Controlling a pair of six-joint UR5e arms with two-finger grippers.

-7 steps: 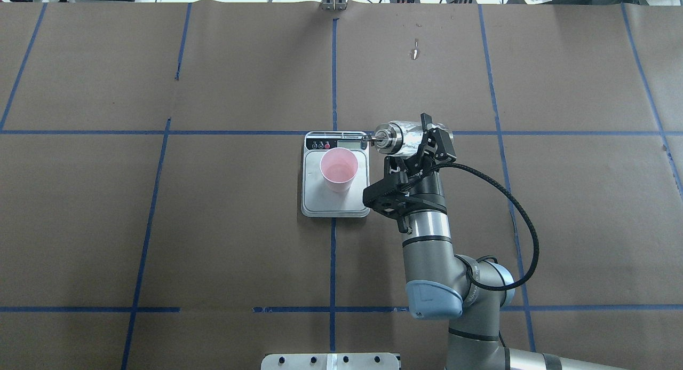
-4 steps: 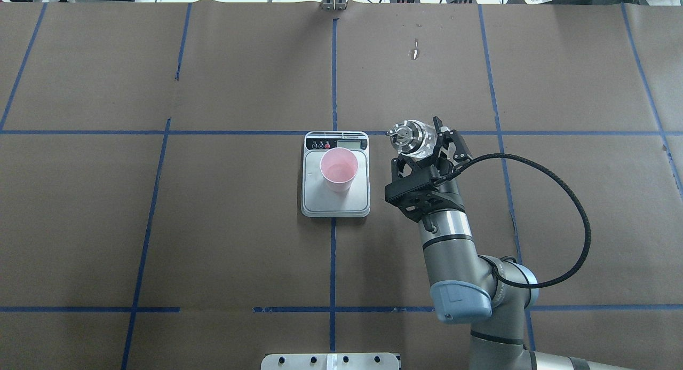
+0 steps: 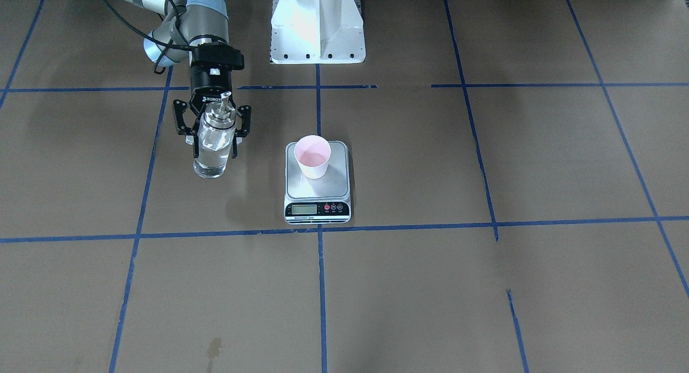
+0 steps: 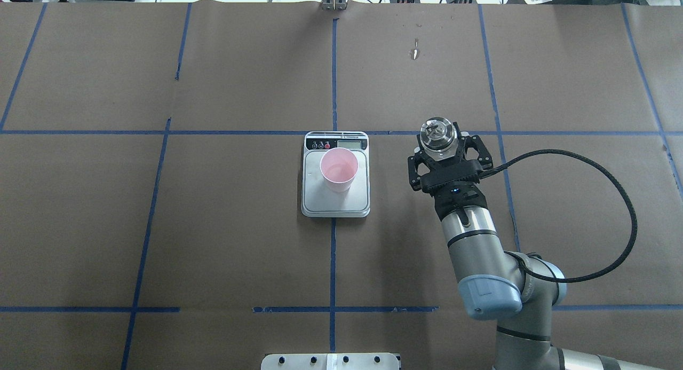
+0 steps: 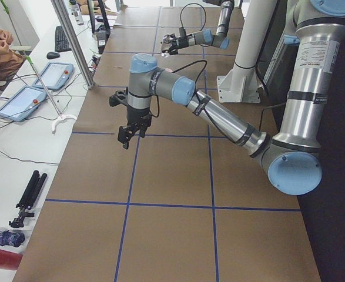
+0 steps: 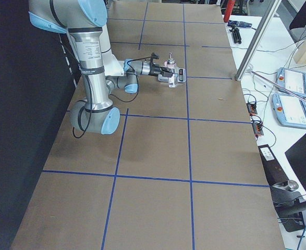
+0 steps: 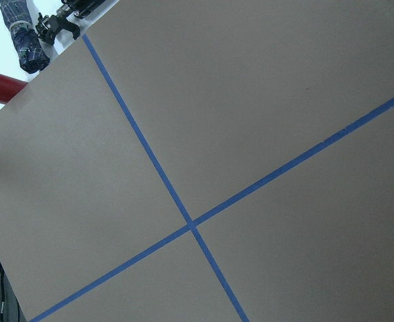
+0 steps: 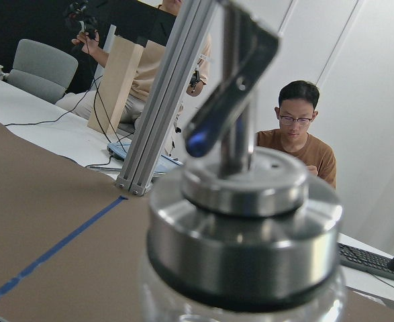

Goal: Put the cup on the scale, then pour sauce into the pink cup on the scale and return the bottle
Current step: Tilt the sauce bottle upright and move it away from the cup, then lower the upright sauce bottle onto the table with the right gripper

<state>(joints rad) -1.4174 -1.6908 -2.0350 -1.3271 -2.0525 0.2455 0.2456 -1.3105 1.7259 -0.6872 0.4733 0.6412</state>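
Note:
The pink cup (image 4: 339, 170) stands upright on the scale (image 4: 336, 202), also seen in the front view as cup (image 3: 313, 156) on scale (image 3: 317, 191). My right gripper (image 4: 438, 141) is shut on the clear glass bottle (image 4: 437, 132) and holds it upright to the right of the scale, well apart from it. In the front view the bottle (image 3: 211, 149) hangs in the gripper (image 3: 213, 131) with its base well above the table; clear sauce shows inside. The right wrist view shows its metal spout (image 8: 240, 154). My left gripper (image 5: 127, 132) shows only in the left side view; it is open.
The table is covered in brown paper with blue tape lines (image 4: 333, 71). The white robot pedestal (image 3: 317, 28) stands at the near edge. A small wet stain (image 4: 414, 52) marks the far paper. Operators and tablets (image 5: 28, 97) are beyond the far edge.
The right gripper has swung the bottle from tipped on its side, spout by the scale's corner, to upright, and carried it rightward away from the scale. Cup and scale have not moved.

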